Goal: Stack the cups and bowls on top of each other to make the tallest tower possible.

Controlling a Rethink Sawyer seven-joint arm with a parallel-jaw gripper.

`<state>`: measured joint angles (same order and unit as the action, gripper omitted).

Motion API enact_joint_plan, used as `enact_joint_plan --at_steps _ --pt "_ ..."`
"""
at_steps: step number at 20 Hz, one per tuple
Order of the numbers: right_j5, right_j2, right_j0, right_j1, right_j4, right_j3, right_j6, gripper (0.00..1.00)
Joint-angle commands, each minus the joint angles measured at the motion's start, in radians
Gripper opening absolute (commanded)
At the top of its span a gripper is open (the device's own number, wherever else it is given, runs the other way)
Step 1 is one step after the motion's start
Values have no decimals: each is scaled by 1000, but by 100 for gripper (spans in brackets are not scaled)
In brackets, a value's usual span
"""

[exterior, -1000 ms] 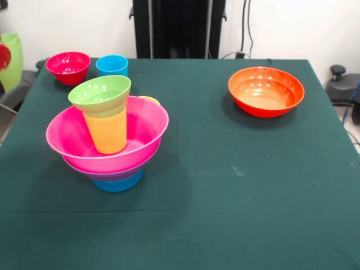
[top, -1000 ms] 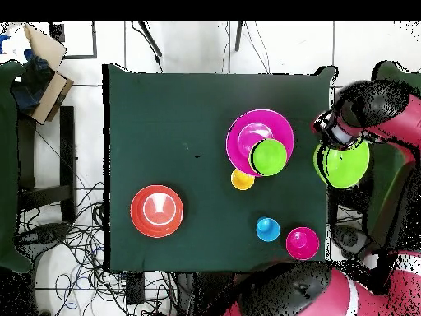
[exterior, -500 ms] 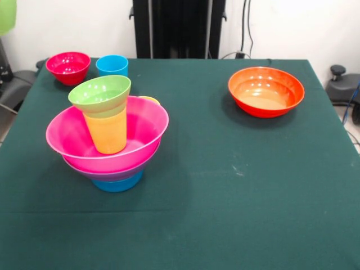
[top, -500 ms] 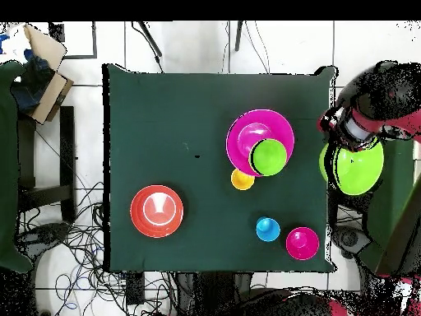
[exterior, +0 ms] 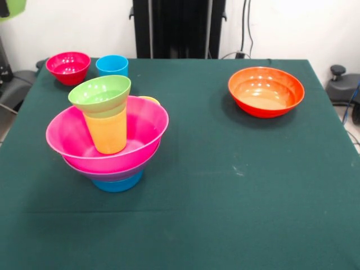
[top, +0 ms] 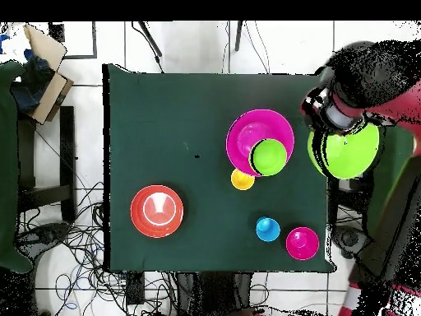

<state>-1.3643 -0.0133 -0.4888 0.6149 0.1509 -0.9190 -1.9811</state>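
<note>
Bowls and cups are partly piled into a tower on the green desk (exterior: 236, 185). From the front, the big pink bowl (exterior: 140, 132) sits nested in a purple bowl (exterior: 112, 174), which rests on a mid blue bowl (exterior: 118, 183). Inside the pink bowl stands the orange-yellow cup (exterior: 108, 130), and the small green bowl (exterior: 100, 93) sits tilted on its top. Just behind the pink bowl, a sliver of the pale yellow cup (exterior: 151, 100) peeks out. Farther back from the pink bowl sit the small red bowl (exterior: 68, 67) and the sky blue cup (exterior: 112, 64), close together. The orange bowl (exterior: 265, 91) lies well apart from the pink bowl, across the desk. From overhead, the pink bowl (top: 247, 136) carries the small green bowl (top: 269, 156) at its edge, with the pale yellow cup (top: 242, 178) just beside its rim. The big lime green bowl (top: 345, 153) hangs beyond the desk's edge, away from the pink bowl, under the red and black arm (top: 370, 78). The fingers are closed on the big lime green bowl.
</note>
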Motion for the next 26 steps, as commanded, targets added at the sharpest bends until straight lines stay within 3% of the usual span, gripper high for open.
enact_joint_plan --at_steps 1,9,19,26 --pt "112 -108 83 -12 20 -146 118 0" --pt "166 -104 142 -66 29 -107 85 0" --pt "82 -85 208 -141 44 30 61 0" --pt "98 -60 236 -146 34 -1 18 0"
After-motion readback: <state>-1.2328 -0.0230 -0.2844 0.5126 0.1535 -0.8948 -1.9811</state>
